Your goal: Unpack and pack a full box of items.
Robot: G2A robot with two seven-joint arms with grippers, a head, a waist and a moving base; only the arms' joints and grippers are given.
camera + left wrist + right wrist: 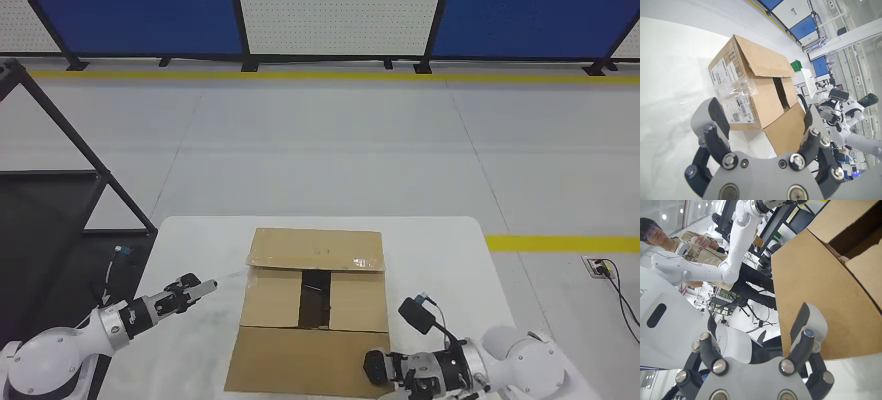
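Observation:
A brown cardboard box [315, 300] stands in the middle of the white table [200, 245]. Its far flap leans inward over the top, slightly raised, its near flap [300, 360] lies folded outward, and a dark gap shows between the two inner flaps. My left gripper [195, 289] hovers open over the table left of the box, nothing between its fingers; in the left wrist view the left gripper [764, 117] faces the box's labelled side [730, 79]. My right gripper [375, 368] is open at the near flap's front right corner. In the right wrist view the flap's edge [778, 313] runs between the right gripper's [756, 321] fingers.
Loose clear film [738, 87] hangs off the box's labelled side. A black metal frame [60, 190] stands off the table's left edge, with a cable [118, 252] by the table's corner. Bare table lies on both sides of the box.

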